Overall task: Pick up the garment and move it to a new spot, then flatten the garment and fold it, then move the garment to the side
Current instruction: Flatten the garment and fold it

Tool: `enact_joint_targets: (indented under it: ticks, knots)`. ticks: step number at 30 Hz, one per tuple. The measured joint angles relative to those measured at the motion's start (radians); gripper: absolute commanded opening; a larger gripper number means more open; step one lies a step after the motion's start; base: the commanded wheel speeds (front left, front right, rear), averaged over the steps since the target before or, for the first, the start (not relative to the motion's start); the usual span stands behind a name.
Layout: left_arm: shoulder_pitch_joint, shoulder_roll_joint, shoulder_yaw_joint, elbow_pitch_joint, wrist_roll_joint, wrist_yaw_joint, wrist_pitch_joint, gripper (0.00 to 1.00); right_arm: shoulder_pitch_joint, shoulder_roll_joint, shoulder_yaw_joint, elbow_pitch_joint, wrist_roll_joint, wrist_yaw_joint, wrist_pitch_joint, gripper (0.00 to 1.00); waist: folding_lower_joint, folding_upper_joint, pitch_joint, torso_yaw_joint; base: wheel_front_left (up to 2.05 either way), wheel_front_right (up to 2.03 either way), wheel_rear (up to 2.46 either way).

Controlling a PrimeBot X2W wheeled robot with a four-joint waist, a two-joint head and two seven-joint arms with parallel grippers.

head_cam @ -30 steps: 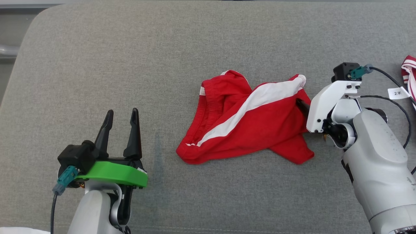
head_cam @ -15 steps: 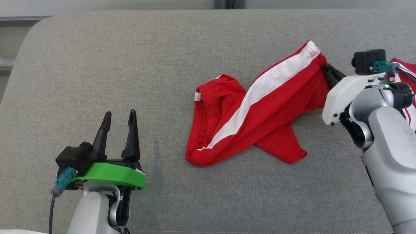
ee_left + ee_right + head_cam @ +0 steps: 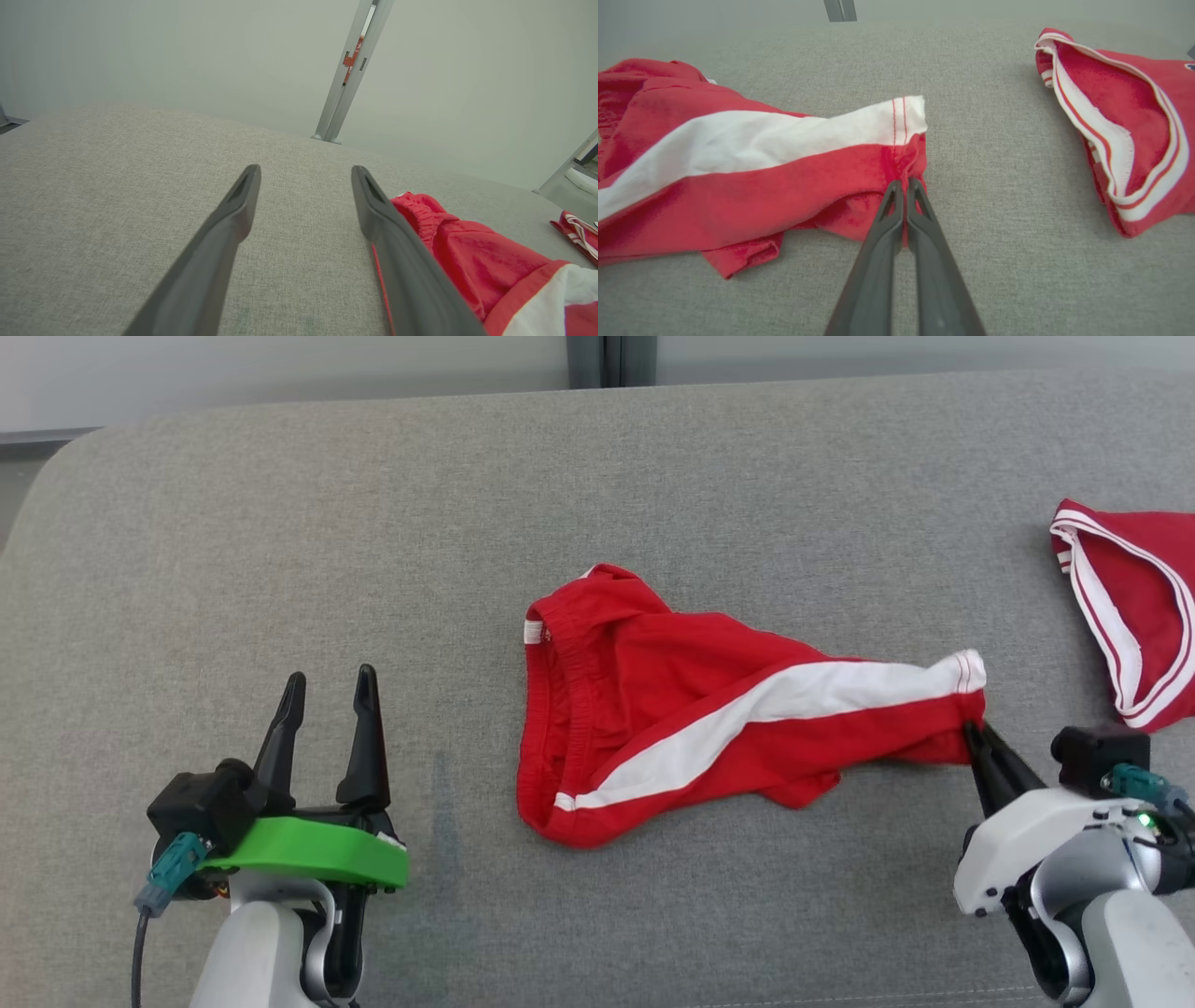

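Note:
The garment (image 3: pixel 709 709) is a pair of red shorts with a white side stripe, lying crumpled in the middle of the grey cushion. My right gripper (image 3: pixel 973 730) is shut on the hem of one leg at the garment's right end; in the right wrist view the gripper (image 3: pixel 903 184) pinches red cloth of the garment (image 3: pixel 738 154) just below the stripe's end. My left gripper (image 3: pixel 327 683) stands open at the lower left, well clear of the cloth. In the left wrist view the gripper (image 3: pixel 303 170) is empty, with the garment (image 3: pixel 467 261) to its right.
A second red garment with white trim (image 3: pixel 1130 607) lies at the right edge, also seen as the second garment (image 3: pixel 1115 130) close to my right gripper. The grey cushion (image 3: pixel 280 541) has bare fabric on its left half. A grey post (image 3: pixel 348 70) stands behind the cushion.
The right gripper has shut on the leg hem, lifted it up and right, then brought it down toward the near right, stretching the leg out. The head camera has shifted. The left arm is still.

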Motion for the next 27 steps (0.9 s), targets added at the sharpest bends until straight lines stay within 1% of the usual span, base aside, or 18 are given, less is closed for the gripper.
enact_joint_targets:
  ticks: [1,6,10,12,16,19,21,27]
  knots:
    - [0.0,0.0,0.0,0.0,0.0,0.0,0.0,1.0,0.015,0.011,-0.005,0.006,-0.007,0.0,0.011,1.0,0.0,0.0,-0.001,-0.004,0.0,0.0,0.0]
    - [0.007,0.0,0.003,0.009,0.0,0.0,0.0,1.0,0.049,0.062,-0.069,0.006,-0.039,0.0,0.027,1.0,0.0,0.0,-0.017,-0.014,0.0,0.0,0.0]
    - [0.023,0.002,0.004,0.018,0.0,-0.001,0.0,1.0,0.05,0.087,-0.131,-0.052,-0.05,0.0,-0.069,1.0,0.0,0.0,-0.039,-0.016,0.0,0.0,0.0]
    - [0.032,0.006,0.004,0.02,0.002,-0.001,0.0,1.0,0.049,0.096,-0.143,-0.078,-0.052,0.0,-0.126,1.0,0.0,0.0,-0.051,-0.016,0.0,0.0,0.0]
    - [0.052,0.009,0.014,0.005,0.027,-0.001,0.0,1.0,0.038,0.104,-0.133,-0.118,-0.059,0.0,-0.246,1.0,0.0,0.0,-0.077,-0.018,0.0,0.0,0.0]
    - [0.084,0.01,0.022,-0.013,0.038,-0.001,0.0,1.0,0.034,0.109,-0.112,-0.121,-0.057,0.0,-0.29,1.0,0.0,0.0,-0.105,-0.02,0.0,0.0,0.0]
    - [0.106,0.009,0.024,-0.019,0.04,-0.001,0.0,1.0,0.034,0.114,-0.096,-0.11,-0.045,0.0,-0.295,1.0,0.0,0.0,-0.125,-0.021,0.0,0.0,0.0]
    - [0.128,0.004,0.028,-0.019,0.052,-0.001,0.0,1.0,0.024,0.12,-0.062,-0.071,-0.018,0.0,-0.266,1.0,0.0,0.0,-0.178,-0.021,0.0,0.0,0.0]
